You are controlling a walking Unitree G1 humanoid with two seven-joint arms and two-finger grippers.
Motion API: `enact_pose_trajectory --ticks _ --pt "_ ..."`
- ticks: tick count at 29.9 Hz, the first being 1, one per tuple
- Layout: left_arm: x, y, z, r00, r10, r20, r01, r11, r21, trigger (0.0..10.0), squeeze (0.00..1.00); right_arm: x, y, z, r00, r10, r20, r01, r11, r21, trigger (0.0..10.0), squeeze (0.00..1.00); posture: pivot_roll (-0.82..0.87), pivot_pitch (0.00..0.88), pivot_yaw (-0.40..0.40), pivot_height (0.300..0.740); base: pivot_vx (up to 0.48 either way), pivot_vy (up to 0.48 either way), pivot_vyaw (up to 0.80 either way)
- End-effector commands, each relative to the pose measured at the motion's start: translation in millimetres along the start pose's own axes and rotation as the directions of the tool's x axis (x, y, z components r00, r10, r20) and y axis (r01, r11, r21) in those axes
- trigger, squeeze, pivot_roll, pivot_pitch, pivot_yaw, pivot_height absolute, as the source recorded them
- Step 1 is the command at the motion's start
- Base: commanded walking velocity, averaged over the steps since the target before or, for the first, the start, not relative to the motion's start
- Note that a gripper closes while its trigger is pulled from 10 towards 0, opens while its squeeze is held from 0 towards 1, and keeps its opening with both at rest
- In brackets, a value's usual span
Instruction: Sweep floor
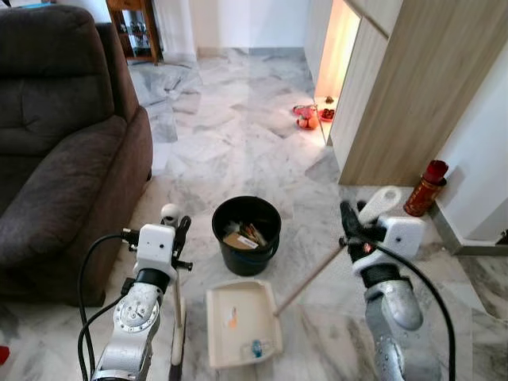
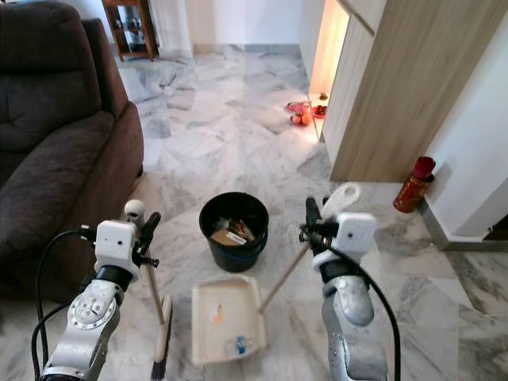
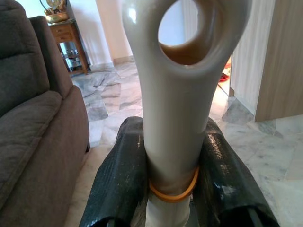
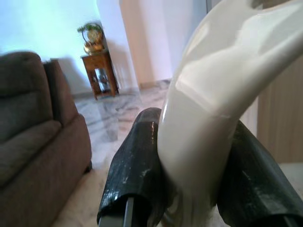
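- Two scraps lie in the cream dustpan [image 1: 238, 321], flat on the marble floor [image 1: 230, 135] just before the black bin [image 1: 246, 234].
- Right gripper [image 1: 349, 226] clamps the pan's handle; left gripper [image 1: 181, 234] clamps the broom [image 2: 159, 333], upright beside the pan.
- Best play: lift level, tip slowly over the bin's rim.

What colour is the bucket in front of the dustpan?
Black. The bucket shows best in the left eye view, standing on the floor just beyond the cream dustpan.
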State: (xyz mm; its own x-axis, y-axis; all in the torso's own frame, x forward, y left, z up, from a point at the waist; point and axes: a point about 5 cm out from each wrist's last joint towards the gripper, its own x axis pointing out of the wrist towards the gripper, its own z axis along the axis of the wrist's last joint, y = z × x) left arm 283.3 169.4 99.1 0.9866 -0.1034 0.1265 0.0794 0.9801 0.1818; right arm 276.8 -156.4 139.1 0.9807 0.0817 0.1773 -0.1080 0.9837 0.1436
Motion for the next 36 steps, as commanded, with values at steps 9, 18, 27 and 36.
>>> enact_pose_trajectory --ticks 9,18,27,36 --pt "3.3 3.1 5 0.999 0.013 0.037 -0.014 1.000 0.008 10.0 0.00 7.9 11.0 42 0.993 0.033 0.117 -0.037 0.999 0.026 10.0 0.00 0.11 0.048 -0.002 0.740 0.000 0.000 0.00" --pt "0.7 5.4 3 0.999 0.024 0.034 -0.024 1.000 0.014 10.0 0.00 17.7 12.9 64 0.975 -0.020 0.220 0.010 0.999 0.048 10.0 0.00 0.12 0.039 -0.003 0.740 0.000 0.000 0.00" --pt "-1.6 8.2 4 0.998 0.044 0.042 -0.045 0.999 0.021 10.0 0.00 26.6 23.4 72 0.962 -0.024 0.270 0.009 0.998 0.059 10.0 0.00 0.13 0.027 -0.001 0.740 0.000 0.000 0.00" --pt "-3.0 11.8 5 0.996 0.067 0.052 -0.069 0.997 0.033 10.0 0.00 31.8 28.2 75 0.952 -0.027 0.304 0.010 0.998 0.056 10.0 0.00 0.13 0.014 -0.001 0.740 0.000 0.000 0.00"
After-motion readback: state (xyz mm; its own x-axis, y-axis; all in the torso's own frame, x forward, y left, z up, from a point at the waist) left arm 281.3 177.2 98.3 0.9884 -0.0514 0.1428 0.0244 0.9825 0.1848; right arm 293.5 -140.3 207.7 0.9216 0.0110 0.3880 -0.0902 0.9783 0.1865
